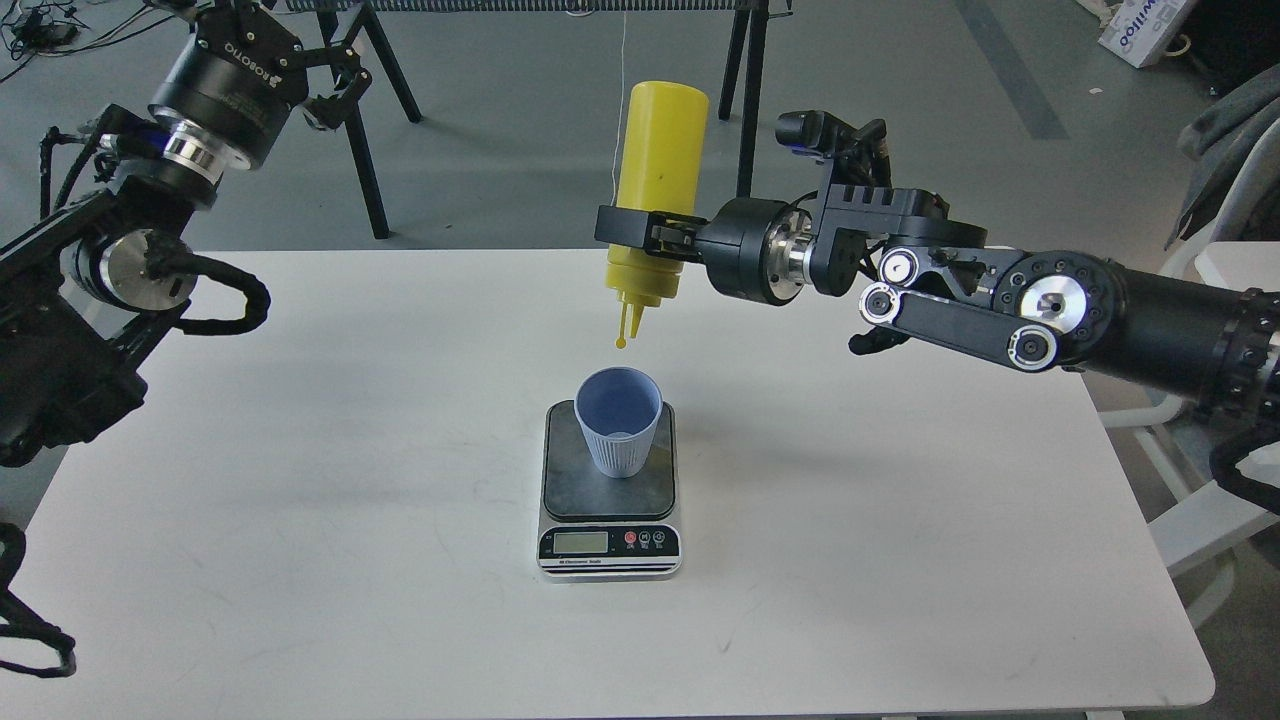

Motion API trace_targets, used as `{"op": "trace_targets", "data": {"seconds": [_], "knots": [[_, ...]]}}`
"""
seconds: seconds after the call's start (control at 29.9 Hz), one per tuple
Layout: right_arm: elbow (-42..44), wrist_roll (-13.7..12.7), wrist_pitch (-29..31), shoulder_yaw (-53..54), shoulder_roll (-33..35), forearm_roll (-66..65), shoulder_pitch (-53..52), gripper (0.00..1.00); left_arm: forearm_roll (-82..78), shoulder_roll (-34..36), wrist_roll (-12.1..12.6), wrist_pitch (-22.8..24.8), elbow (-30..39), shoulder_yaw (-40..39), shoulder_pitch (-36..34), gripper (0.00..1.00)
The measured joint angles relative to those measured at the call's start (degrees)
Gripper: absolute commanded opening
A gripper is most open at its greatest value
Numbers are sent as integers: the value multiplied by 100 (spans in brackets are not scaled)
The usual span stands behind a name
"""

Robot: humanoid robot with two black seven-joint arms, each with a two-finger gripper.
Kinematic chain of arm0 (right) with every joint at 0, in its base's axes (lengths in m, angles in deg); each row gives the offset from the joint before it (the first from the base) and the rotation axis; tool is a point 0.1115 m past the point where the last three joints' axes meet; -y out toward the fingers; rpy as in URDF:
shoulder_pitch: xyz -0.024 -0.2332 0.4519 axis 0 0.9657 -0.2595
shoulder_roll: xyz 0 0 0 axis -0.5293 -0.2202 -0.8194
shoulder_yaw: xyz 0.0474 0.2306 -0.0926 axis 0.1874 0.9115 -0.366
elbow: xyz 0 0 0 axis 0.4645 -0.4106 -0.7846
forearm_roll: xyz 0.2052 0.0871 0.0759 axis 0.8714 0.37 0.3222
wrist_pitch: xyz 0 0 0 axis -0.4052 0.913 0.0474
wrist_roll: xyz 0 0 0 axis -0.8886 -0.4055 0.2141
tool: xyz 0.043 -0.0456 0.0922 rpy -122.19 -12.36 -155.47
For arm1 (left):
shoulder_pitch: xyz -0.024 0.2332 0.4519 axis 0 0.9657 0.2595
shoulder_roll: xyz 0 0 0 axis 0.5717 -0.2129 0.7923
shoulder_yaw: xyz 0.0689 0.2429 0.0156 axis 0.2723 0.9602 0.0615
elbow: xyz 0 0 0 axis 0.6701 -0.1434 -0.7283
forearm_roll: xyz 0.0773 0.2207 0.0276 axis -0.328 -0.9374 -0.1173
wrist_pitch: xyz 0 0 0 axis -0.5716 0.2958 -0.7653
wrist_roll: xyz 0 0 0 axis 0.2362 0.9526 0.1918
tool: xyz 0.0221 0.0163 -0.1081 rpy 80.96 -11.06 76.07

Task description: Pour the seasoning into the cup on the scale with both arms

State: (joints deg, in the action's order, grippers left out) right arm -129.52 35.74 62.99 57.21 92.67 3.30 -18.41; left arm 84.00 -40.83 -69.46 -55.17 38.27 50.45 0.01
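- Seasoning bottle (657, 190) is held upside down in the air above the far half of the white table (300, 500), its cone nozzle pointing down and its small tethered cap hanging below the tip.
- It is grasped around its lower body by the right gripper (630, 235), whose fingers are clenched on both sides of it.
- The blue cup (619, 420) is seen upright on the dark plate of the scale (610, 500), just nearer than the nozzle and well below it; a clear gap is left between cap and cup rim.
- The scale is placed near the table's middle, its display facing the near edge, with bare tabletop left open on the left, right and near sides.
- The right arm is stretched in from the right edge, roughly level, its wrist turned toward the bottle.
- The left gripper (335, 85) is raised at the far left, beyond the table's far edge and well apart from the cup; its fingers are released.
- Black stand legs (365, 170) are seen on the floor beyond the table.
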Motion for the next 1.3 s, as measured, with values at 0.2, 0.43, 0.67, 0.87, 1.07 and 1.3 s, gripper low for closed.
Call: {"op": "trace_targets", "data": {"seconds": [0.2, 0.43, 0.67, 0.87, 1.07, 1.3], "knots": [[13, 2, -277, -704, -198, -258, -503, 43, 0, 8, 0, 0, 0, -29, 1, 100], [99, -68, -524, -1240, -486, -549, -724, 43, 0, 10, 0, 0, 0, -113, 17, 100], [247, -108, -750, -1641, -755, -684, -822, 39, 0, 14, -30, 0, 0, -123, 18, 100], [285, -188, -834, -1660, -850, -682, -807, 35, -3, 42, -72, 0, 0, -123, 18, 100], [288, -195, -840, -1723, -866, -679, -752, 34, -7, 44, -74, 0, 0, -124, 18, 100], [278, -195, -841, -1733, -866, -675, -740, 34, -6, 44, -74, 0, 0, -130, 18, 100]]}}
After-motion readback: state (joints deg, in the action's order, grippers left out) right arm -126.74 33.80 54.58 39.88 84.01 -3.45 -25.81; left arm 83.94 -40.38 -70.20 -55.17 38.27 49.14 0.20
